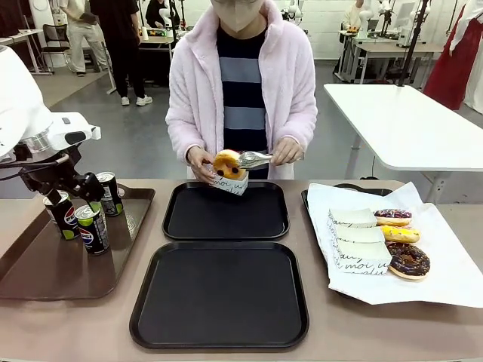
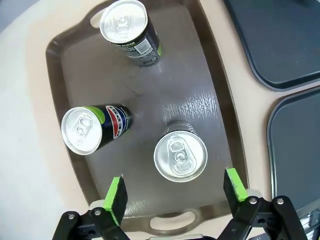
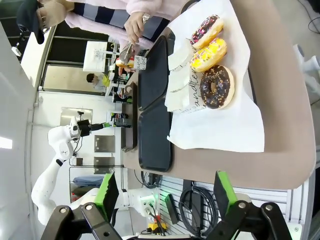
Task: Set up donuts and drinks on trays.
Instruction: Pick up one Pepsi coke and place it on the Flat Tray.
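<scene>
Black and slim, three silver-topped soda cans [image 2: 95,128] stand upright on the long brown plastic tray [image 2: 200,100]. The left end effector [image 2: 175,192] hangs over them with its green pads spread wide and nothing between them. The nearest can [image 2: 180,156] sits almost straight ahead of it, between the lines of the two fingers and just beyond the pads. Its long axis is vertical, in line with the approach, so a straight descent should put a pad on either side of its body. The other two cans lie farther ahead and off to one side.

The left arm is plainly the nearer one to the drinks. The right end effector [image 3: 166,195] is also wide and empty, well apart past the desk [image 1: 75,324] end, beyond the loose ring donuts [image 1: 400,234] on white paper.

Both square black plastic trays [image 1: 219,294] lie bare beside the left end effector — above the farther one, the person's hands [image 1: 200,160] hold a donut [image 1: 226,162] in metal tongs [image 1: 253,158], half inside a white paper sleeve [image 1: 230,183].
</scene>
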